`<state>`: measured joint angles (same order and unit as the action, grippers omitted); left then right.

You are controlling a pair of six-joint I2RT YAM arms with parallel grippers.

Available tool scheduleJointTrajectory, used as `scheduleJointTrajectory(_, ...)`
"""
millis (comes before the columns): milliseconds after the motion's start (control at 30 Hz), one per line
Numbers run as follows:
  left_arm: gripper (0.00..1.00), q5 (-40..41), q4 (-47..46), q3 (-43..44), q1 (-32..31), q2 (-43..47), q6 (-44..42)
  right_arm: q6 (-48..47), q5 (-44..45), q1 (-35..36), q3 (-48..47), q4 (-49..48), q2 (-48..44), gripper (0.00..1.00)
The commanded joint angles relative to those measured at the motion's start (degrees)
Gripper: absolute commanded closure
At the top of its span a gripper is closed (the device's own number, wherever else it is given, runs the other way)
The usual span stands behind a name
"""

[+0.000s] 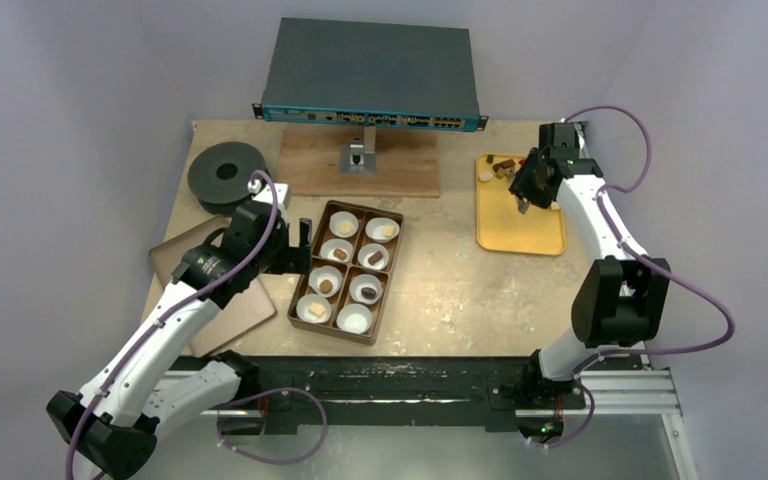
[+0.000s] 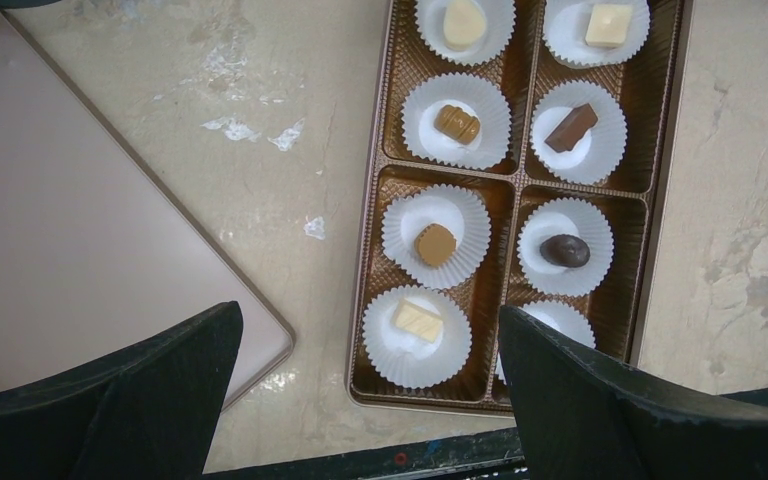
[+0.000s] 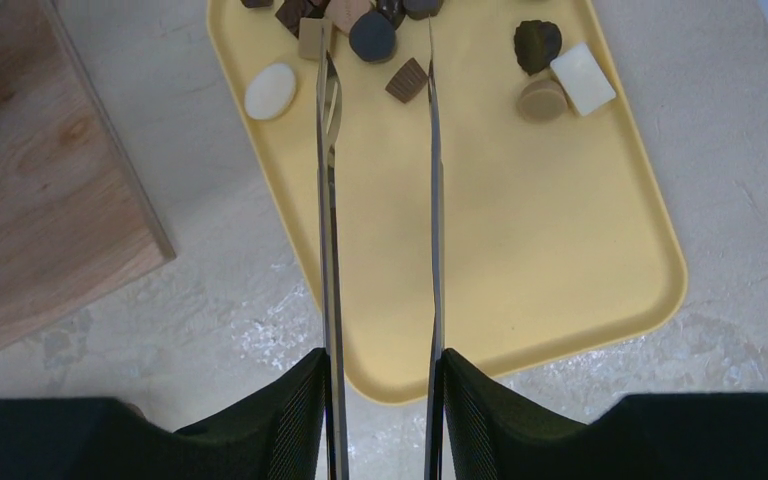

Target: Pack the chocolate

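Beige speckled table [image 1: 440, 280], one arm hanging over each container.

So the brown rectangular four-compartment box [image 2: 513, 180] sits a bit toward 9 o'clock from the table's middle, two white fluted paper cups [image 2: 390, 350] in each compartment, and seven of those hold one bite-size chocolate [image 2: 435, 244] apiece, dark, tan or cream. Left gripper [image 2: 368, 330] hovers over the box's 8 o'clock side, fingers [image 2: 160, 400] spread wide with nothing in them. Over at 2 o'clock lies the yellow plastic tray [image 3: 560, 250], with loose pieces [image 3: 372, 38] bunched at its 12 o'clock end. Right gripper [image 3: 384, 365] is above it, fingers pinched onto long thin metal tweezers [image 3: 332, 200]; the tips stand apart with a dark round piece and a tan one between them.
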<state>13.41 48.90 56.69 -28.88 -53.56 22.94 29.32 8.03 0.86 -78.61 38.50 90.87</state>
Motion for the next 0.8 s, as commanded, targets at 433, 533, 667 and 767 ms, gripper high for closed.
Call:
scheduleJointTrajectory(433,0.00,-0.14,-1.38,1.06,0.41,-1.07,-0.52,-1.98,1.86,-0.73,-0.94,-4.52,6.45,0.58)
scheduleJointTrajectory(533,0.00,-0.14,-1.36,1.06,0.42,-1.11,-0.48,-1.82,1.16,-0.69,-0.53,-4.69,6.70,0.61)
scheduleJointTrajectory(667,0.00,-0.05,-1.41,1.15,0.45,-1.28,-0.44,-1.58,1.51,-0.71,-0.25,-3.82,6.37,0.64)
scheduleJointTrajectory(767,0.00,-0.05,-1.36,1.15,0.43,-1.28,-0.44,-1.70,0.80,-0.69,0.47,-3.83,5.72,0.65)
